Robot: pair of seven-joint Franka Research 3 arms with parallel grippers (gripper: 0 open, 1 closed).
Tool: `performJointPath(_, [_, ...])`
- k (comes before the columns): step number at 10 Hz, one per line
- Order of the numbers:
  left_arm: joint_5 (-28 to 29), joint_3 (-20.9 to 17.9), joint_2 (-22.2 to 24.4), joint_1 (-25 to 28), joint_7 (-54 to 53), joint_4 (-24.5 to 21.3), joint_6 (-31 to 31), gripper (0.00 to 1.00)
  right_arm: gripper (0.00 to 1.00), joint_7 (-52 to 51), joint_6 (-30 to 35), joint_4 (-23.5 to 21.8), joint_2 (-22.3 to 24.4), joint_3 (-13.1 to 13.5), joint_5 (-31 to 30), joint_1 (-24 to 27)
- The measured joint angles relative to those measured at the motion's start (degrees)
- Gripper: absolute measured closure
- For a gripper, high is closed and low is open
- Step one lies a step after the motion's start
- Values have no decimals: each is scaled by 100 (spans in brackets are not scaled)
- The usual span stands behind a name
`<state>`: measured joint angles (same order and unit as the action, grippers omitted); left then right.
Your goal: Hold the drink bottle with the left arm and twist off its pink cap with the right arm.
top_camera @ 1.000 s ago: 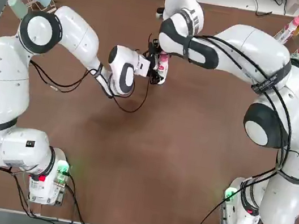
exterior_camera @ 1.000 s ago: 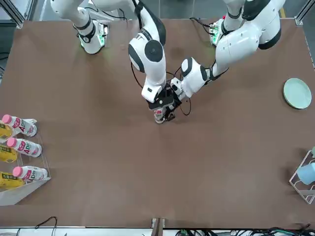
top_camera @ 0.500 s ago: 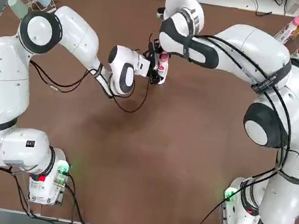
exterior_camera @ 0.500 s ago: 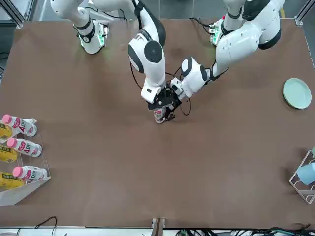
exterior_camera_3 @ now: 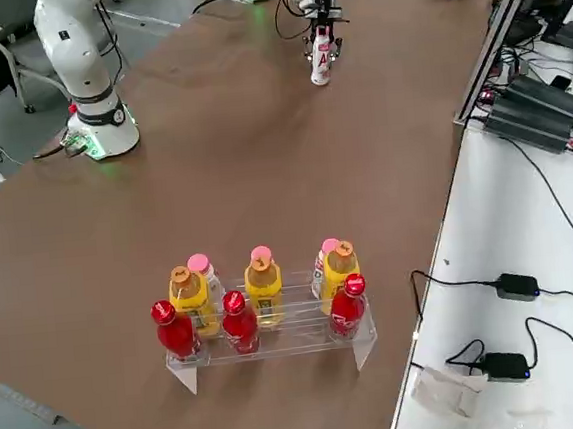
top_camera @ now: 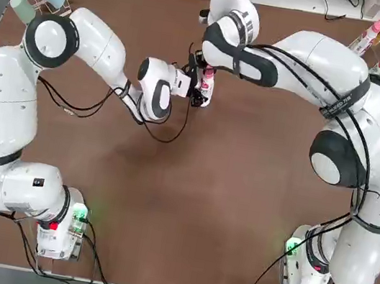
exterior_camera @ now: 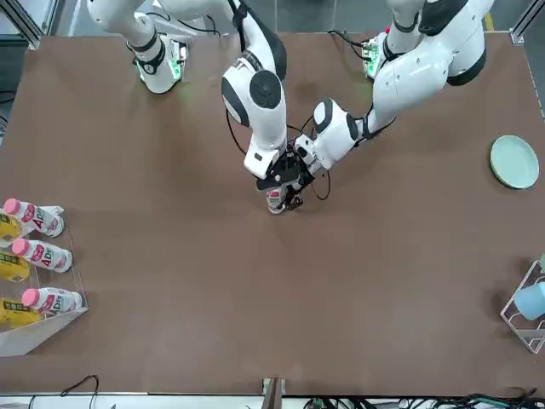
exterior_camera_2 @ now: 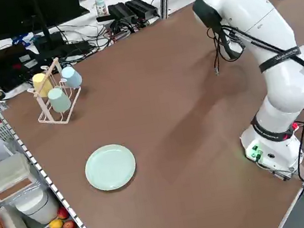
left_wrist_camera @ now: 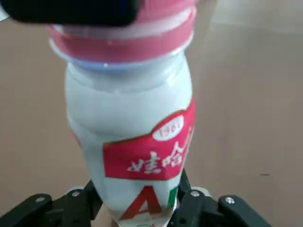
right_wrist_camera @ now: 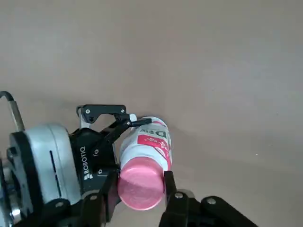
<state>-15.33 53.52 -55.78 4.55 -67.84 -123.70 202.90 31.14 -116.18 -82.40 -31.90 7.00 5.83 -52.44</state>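
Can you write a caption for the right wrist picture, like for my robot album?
Right gripper shut on the pink cap while the left gripper clamps the drink bottle from the side above the brown table.

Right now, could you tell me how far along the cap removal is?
Done: the left gripper clamps the drink bottle upright on the table. In hand: the right gripper is shut on the pink cap. Left: twisting it off; it sits on the neck.

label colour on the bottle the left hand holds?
Pink-red with white lettering, on the white drink bottle; clearest in the left wrist view.
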Motion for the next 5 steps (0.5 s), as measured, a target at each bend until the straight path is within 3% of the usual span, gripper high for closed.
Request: performJointPath(5, [127, -9, -22, 27, 20, -16, 3, 38, 57, -328, 0, 0, 0, -4, -3, -11])
